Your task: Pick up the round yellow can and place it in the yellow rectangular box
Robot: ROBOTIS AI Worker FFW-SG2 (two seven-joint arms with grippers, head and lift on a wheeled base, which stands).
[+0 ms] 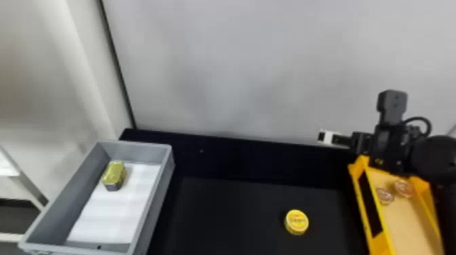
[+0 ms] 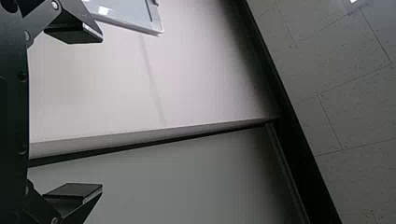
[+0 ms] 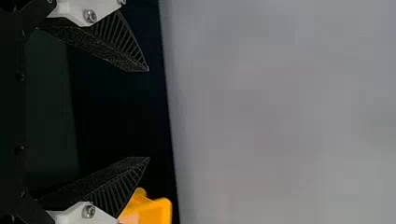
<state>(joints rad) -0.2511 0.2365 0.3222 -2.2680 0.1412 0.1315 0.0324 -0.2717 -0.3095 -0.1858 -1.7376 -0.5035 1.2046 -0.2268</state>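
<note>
My right gripper (image 1: 334, 138) is at the right in the head view, above the back left corner of the yellow rectangular box (image 1: 374, 217). The round yellow can (image 1: 297, 222) lies flat on the black table, left of that box and well away from the gripper. In the right wrist view the right gripper (image 3: 149, 114) stands wide open with nothing between its fingers; a corner of the yellow box (image 3: 156, 211) appears beside one finger. The left gripper (image 2: 102, 113), in the left wrist view, is open and holds nothing, with pale walls beyond it.
Two small round tins (image 1: 403, 188) lie inside the yellow box. A grey bin (image 1: 166, 179) on the left, lined with a white sheet (image 1: 115, 207), holds a small gold rectangular tin (image 1: 114, 173). The black table (image 1: 230, 217) spans between bin and box, with a pale wall behind.
</note>
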